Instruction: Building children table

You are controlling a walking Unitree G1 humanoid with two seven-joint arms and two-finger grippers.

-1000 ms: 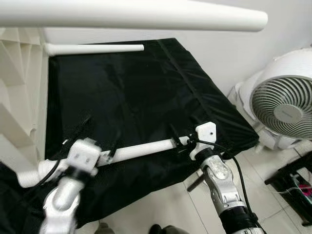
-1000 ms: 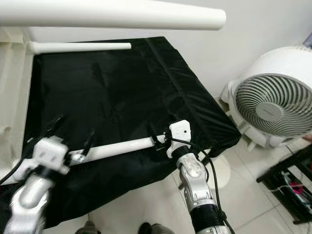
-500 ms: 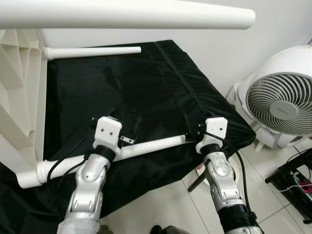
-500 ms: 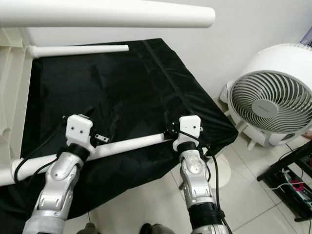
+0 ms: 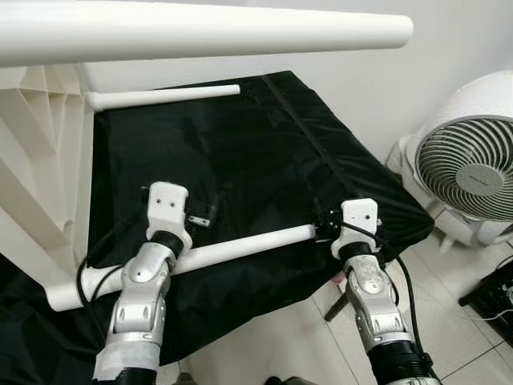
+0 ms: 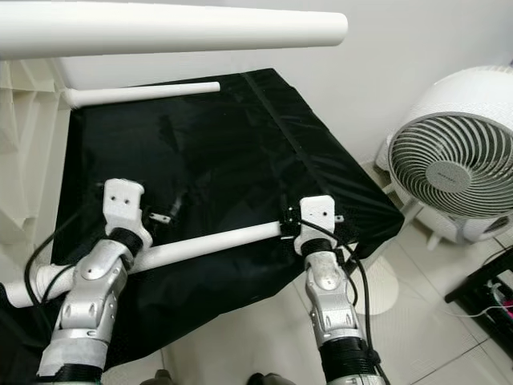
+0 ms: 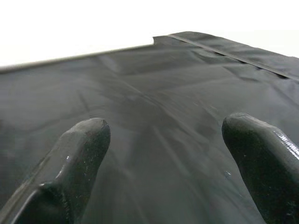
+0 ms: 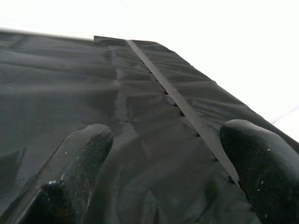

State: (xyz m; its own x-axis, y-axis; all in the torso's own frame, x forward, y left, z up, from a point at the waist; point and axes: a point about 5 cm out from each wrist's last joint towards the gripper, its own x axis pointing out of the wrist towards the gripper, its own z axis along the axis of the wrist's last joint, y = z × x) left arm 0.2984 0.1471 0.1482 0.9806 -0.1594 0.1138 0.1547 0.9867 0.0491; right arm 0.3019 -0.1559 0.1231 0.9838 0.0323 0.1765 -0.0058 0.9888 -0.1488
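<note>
A white table top (image 5: 40, 160) stands on its edge at the left, ribbed underside facing me, on a black cloth (image 5: 240, 152). Three white legs stick out from it: one high across the top (image 5: 208, 32), one at the back (image 5: 164, 96) and a near one (image 5: 240, 245). My left gripper (image 5: 192, 210) hovers just over the near leg's middle, and its wrist view shows it open (image 7: 166, 154) with only cloth between the fingers. By that leg's free end, my right gripper (image 5: 325, 218) is open (image 8: 163, 158) too, holding nothing.
A white floor fan (image 5: 473, 172) stands on the tiled floor (image 5: 272, 337) to the right of the cloth's corner. A black rack (image 5: 497, 297) sits at the lower right. The cloth's front edge drops off just behind my wrists.
My left arm has come up from the lower left to a spot over the near leg. The right gripper has stayed by the leg's end. The camera has shifted a little.
</note>
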